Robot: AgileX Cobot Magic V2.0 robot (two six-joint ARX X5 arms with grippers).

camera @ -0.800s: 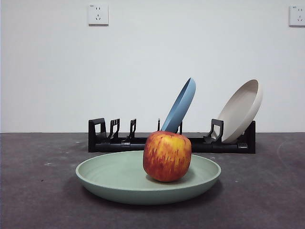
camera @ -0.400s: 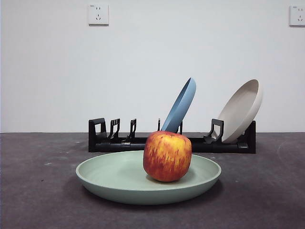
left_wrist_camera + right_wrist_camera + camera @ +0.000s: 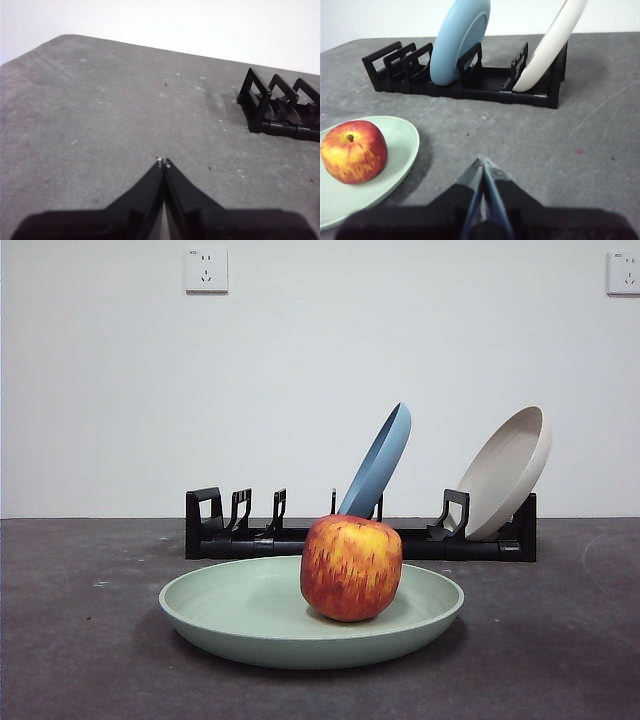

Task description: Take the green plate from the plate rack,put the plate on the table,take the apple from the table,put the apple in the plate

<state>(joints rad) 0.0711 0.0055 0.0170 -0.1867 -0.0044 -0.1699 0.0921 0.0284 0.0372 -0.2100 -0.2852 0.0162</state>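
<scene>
On the bench, the apple sat in the green plate before the rack, both grippers' jaws closed and empty.

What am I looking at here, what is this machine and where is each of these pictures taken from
A two-armed table robot. One picture looks level across the table: the apple sits in the green plate, and behind stands the plate rack holding a blue plate and a cream plate. The other two come from cameras on the wrists. The left gripper and the right gripper are both shut, hold nothing, and hover above the table away from the plate.
</scene>
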